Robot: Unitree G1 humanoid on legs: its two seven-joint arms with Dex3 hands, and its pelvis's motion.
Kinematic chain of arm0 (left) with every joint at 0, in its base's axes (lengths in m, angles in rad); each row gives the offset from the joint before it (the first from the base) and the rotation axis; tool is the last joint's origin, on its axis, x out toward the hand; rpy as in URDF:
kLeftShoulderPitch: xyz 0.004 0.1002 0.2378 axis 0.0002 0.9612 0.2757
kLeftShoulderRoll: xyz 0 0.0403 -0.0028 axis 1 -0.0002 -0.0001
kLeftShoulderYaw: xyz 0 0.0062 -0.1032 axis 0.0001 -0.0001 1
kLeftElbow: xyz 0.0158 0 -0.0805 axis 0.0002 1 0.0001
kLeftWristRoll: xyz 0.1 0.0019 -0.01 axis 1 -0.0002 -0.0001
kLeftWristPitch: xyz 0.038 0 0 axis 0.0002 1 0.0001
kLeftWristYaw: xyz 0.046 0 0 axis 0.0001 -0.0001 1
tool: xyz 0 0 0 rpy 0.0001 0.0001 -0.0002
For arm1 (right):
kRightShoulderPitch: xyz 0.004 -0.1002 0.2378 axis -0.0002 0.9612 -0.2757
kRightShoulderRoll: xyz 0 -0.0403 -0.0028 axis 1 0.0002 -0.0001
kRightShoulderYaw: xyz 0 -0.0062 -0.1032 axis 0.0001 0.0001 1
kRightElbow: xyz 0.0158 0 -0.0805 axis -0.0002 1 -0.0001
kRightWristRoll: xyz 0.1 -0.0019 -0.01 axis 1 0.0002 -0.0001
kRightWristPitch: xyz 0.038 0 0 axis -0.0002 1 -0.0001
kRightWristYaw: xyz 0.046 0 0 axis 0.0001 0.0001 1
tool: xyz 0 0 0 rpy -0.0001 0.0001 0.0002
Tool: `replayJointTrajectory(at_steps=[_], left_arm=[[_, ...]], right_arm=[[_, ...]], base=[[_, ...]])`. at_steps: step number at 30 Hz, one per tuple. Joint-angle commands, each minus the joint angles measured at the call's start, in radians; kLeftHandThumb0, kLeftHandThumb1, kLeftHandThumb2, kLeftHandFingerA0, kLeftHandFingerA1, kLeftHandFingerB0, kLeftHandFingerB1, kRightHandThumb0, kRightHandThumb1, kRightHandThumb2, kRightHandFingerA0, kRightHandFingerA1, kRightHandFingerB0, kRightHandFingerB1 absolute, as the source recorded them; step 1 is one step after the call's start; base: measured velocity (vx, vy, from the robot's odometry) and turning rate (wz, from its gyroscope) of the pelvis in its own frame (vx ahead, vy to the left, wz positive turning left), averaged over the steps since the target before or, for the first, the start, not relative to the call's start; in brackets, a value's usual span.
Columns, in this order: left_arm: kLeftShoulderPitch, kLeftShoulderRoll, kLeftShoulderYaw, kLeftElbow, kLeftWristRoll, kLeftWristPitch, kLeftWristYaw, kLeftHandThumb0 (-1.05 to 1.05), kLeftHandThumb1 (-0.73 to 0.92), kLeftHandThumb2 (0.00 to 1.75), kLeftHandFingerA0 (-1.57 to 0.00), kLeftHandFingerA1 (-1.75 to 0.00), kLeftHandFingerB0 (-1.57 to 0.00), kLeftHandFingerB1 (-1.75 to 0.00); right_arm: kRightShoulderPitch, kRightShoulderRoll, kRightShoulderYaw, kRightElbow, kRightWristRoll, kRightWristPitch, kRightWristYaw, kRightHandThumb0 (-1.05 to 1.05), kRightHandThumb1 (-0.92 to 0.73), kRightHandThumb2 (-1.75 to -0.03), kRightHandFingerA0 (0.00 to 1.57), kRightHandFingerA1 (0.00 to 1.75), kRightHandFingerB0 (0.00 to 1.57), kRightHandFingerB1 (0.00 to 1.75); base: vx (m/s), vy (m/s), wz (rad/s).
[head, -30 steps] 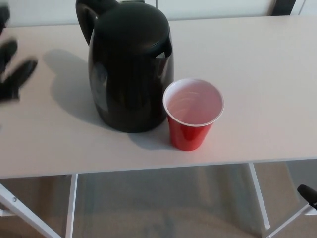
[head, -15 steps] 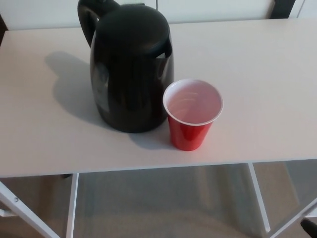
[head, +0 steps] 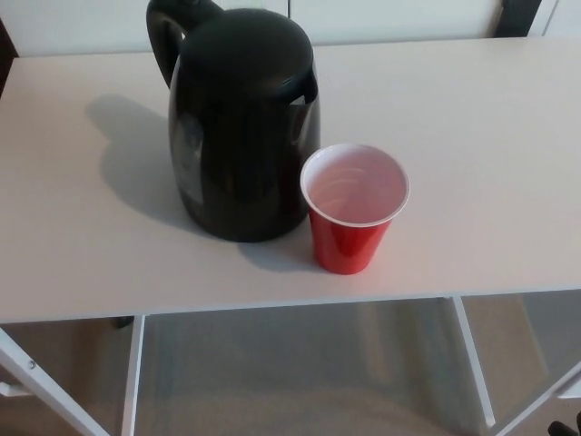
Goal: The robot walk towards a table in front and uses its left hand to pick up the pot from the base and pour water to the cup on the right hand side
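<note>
White surface (head: 472,136) carrying pot (head: 243,127) touching cup (head: 354,207) for short pour; right fingertips just in view, both hands set open.

We note a white tabletop (head: 490,136) filling most of the head view, its near edge running across the lower part of the picture. Below that edge we see white frame legs (head: 132,372) slanting down at left and right, and a grey-beige floor (head: 300,381) between them. Beyond the far edge we see a pale wall (head: 390,16), with a dark strip (head: 516,13) at the upper right corner.
</note>
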Motion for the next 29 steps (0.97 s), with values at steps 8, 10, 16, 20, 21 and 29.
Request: replayJointTrajectory(at_steps=[8,10,16,20,21,29], left_arm=[[-0.270,0.221,-0.501,0.255,0.271,-0.287,-0.099,-0.71,0.55,0.90,-0.03,-0.38,-0.03,-0.31],[-0.288,0.228,-0.532,0.282,0.264,-0.295,-0.085,-0.70,0.57,0.92,-0.02,-0.37,-0.02,-0.30],[-0.331,0.226,-0.560,0.349,0.205,-0.289,-0.073,-0.68,0.71,0.64,-0.07,-0.25,-0.07,-0.22],[-0.337,0.210,-0.522,0.354,0.151,-0.278,-0.071,-0.70,0.55,0.90,-0.01,-0.36,-0.04,-0.33],[-0.340,0.210,-0.516,0.359,0.148,-0.290,-0.070,-0.71,0.57,0.92,-0.02,-0.37,-0.04,-0.33],[-0.363,0.217,-0.523,0.349,0.151,-0.308,-0.110,-0.76,0.57,0.90,-0.05,-0.31,-0.05,-0.26]], right_arm=[[-0.097,-0.041,0.016,0.180,-0.040,-0.081,0.063,-0.45,-0.65,-0.59,0.04,0.46,0.02,0.36],[-0.086,-0.039,0.021,0.178,-0.046,-0.093,0.066,-0.46,-0.69,-0.60,0.01,0.40,0.00,0.29],[-0.087,-0.048,0.029,0.169,-0.055,-0.094,0.059,-0.45,-0.71,-0.61,0.00,0.32,0.00,0.24],[-0.089,-0.054,0.032,0.164,-0.058,-0.101,0.070,-0.45,-0.71,-0.61,0.02,0.40,0.00,0.27],[-0.087,-0.051,0.031,0.155,-0.056,-0.098,0.062,-0.44,-0.69,-0.65,0.02,0.38,0.02,0.22],[-0.086,-0.054,0.030,0.148,-0.056,-0.103,0.070,-0.44,-0.71,-0.66,0.02,0.40,0.02,0.21]], base=[[0.00,0.000,0.00],[0.00,0.000,0.00],[0.00,0.000,0.00],[0.00,0.000,0.00],[0.00,0.000,0.00],[0.00,0.000,0.00]])
